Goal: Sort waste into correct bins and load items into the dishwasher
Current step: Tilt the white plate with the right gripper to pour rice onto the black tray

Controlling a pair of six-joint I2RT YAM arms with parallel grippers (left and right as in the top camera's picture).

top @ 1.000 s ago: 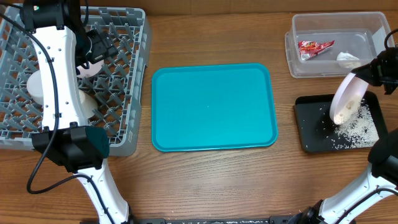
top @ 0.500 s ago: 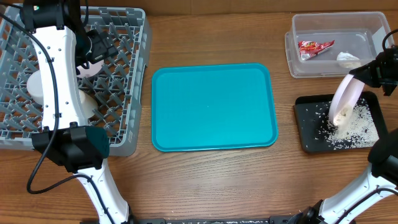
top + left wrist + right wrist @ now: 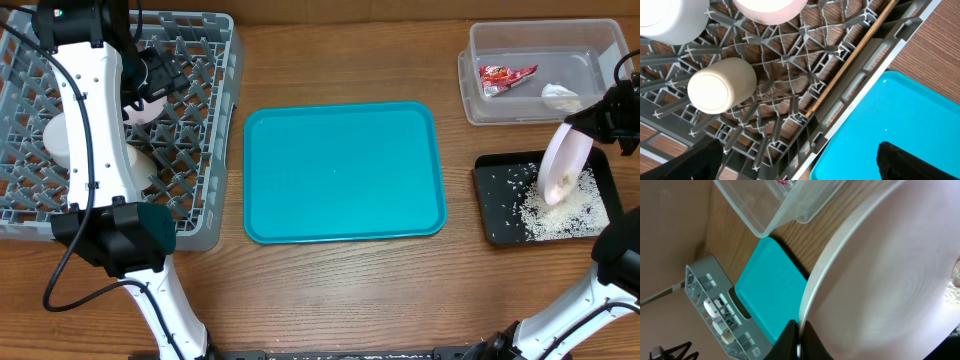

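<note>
My left pincer (image 3: 797, 157) hangs spread wide over the grey dish rack (image 3: 205, 130) at the left, where a cup (image 3: 720, 85) lies on its side near two bowls (image 3: 670, 20). Right of the teal tray (image 3: 345, 172), my right pincer (image 3: 592, 120) is clamped on the rim of the white plate (image 3: 556, 165), which is tipped steeply over the black bin (image 3: 492, 225) with rice crumbs (image 3: 570, 212) in it. Farther back, the clear tub (image 3: 520, 45) holds the red wrapper (image 3: 505, 77) and the tissue (image 3: 560, 95).

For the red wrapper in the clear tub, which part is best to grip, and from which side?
Likely its crinkled middle, from straight above: the red wrapper lies flat on the floor of the clear tub, whose walls block a sideways approach.
</note>
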